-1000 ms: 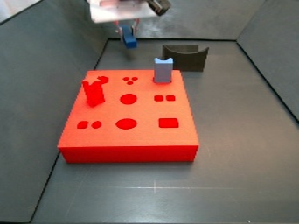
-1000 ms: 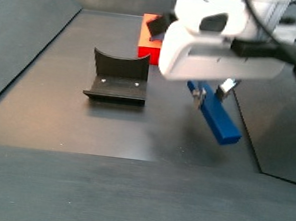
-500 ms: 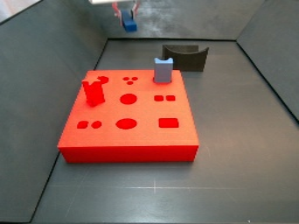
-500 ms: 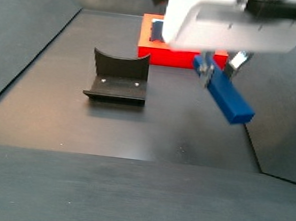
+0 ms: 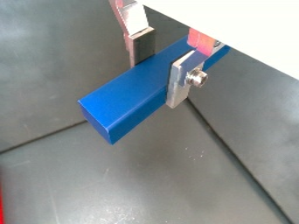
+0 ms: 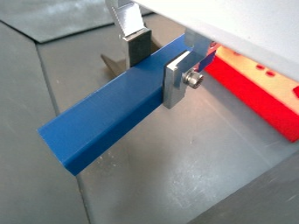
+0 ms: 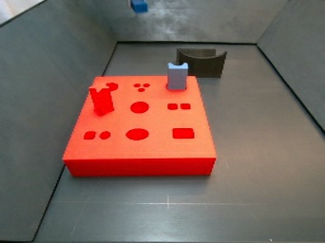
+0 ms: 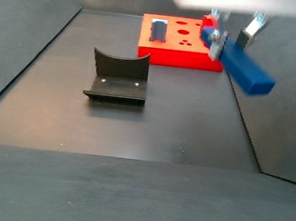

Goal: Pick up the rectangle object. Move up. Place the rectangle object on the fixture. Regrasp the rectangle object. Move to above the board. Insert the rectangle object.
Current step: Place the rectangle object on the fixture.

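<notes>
My gripper (image 5: 160,59) is shut on the rectangle object (image 5: 135,98), a long saturated blue bar, and holds it high above the floor. The bar also shows in a wrist view (image 6: 117,118) and in both side views (image 8: 245,69) (image 7: 140,6), its tip at the frame's upper edge in one. The gripper (image 8: 233,30) hangs from above, near the right wall. The fixture (image 8: 117,77) (image 7: 202,61) stands on the floor, apart from the bar. The red board (image 7: 137,128) (image 8: 180,40) lies flat; its edge shows in a wrist view (image 6: 263,94).
A pale grey-blue peg (image 7: 177,75) with a notched top stands in the board near its far edge, and a red upright peg (image 7: 102,99) stands on its left part. Dark grey walls enclose the floor on all sides.
The gripper has risen with the blue bar in it, from just above the floor to high up, nearly out of one side view. The board and fixture have not moved.
</notes>
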Controlling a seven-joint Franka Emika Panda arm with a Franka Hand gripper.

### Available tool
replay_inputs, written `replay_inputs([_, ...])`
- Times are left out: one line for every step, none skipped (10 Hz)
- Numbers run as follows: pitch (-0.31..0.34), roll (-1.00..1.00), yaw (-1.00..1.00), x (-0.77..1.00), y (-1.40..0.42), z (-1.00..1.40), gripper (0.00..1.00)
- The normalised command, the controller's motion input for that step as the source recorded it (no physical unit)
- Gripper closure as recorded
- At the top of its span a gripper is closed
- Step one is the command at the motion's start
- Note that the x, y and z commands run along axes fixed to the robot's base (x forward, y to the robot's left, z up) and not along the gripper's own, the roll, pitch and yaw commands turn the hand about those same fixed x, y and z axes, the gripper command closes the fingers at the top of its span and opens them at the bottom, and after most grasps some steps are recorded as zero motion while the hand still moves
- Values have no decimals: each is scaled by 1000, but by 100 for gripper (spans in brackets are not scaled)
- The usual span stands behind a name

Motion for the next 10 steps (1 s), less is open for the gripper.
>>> replay_inputs([67, 0, -10, 1, 10, 348, 100])
replay_inputs([109, -217, -1000, 1000, -898, -176, 100])
replay_inputs([112, -219, -935, 1000, -884, -214, 100])
replay_inputs([76, -211, -682, 1000, -814, -195, 100])
replay_inputs([42, -203, -460, 1000, -740, -173, 100])
replay_inputs([31, -195, -256, 1000, -666, -165, 100])
replay_inputs([22, -179, -146, 1000, -617, -155, 100])
replay_inputs([19, -141, -77, 1000, -570, -145, 100])
replay_inputs([20, -112, -36, 1000, -534, -137, 100])
replay_inputs([24, -84, -6, 1000, -481, -129, 100])
